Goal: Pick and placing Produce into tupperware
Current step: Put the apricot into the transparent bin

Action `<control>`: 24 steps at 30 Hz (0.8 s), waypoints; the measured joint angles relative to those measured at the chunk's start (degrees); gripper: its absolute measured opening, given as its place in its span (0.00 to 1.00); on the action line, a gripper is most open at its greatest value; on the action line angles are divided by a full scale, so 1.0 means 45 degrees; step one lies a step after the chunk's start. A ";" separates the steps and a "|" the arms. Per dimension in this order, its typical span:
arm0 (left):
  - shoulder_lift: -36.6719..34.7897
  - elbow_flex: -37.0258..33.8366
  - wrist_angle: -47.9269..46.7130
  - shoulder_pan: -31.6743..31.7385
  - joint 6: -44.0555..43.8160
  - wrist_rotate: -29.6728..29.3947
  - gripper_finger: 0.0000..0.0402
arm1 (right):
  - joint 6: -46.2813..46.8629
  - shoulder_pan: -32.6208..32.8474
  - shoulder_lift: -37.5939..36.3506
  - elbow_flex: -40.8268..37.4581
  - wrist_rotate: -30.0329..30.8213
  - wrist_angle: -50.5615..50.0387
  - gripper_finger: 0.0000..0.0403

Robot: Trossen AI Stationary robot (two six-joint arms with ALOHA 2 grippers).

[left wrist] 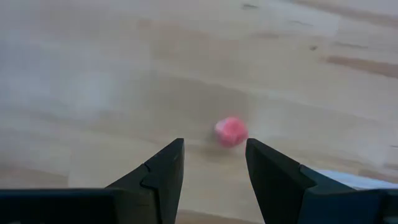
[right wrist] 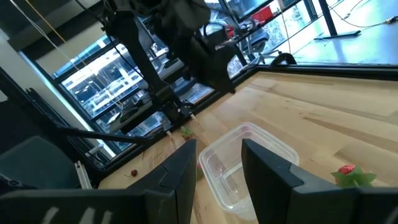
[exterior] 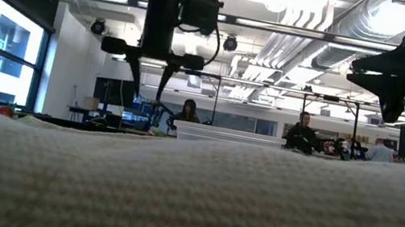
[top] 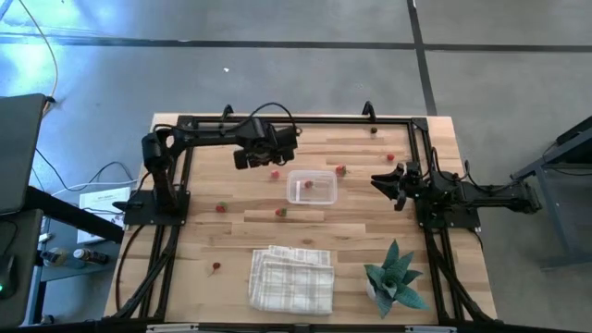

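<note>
The left gripper [left wrist: 214, 177] hangs released above the wooden tabletop [top: 370, 240], its fingers apart and empty, with a small red piece of produce [left wrist: 231, 131] lying on the wood just ahead of the fingertips. That piece sits just beside the clear tupperware [top: 311, 187], near its corner. Other red pieces lie scattered across the tabletop, one [top: 310, 183] inside the tupperware. The right gripper [right wrist: 217, 177] waits at the tabletop's right side, fingers parted and holding nothing, pointed toward the tupperware.
</note>
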 joint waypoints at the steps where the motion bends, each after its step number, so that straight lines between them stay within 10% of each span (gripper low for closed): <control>1: 0.0128 0.0001 0.0212 -0.0085 -0.0181 0.0009 0.40 | -0.0002 0.0000 -0.0006 0.0000 -0.0009 0.0000 0.29; 24: 0.1731 0.0019 0.1747 0.0257 -0.0979 0.2455 0.40 | 0.0455 0.0000 -0.0005 0.0000 -0.0024 0.0000 0.29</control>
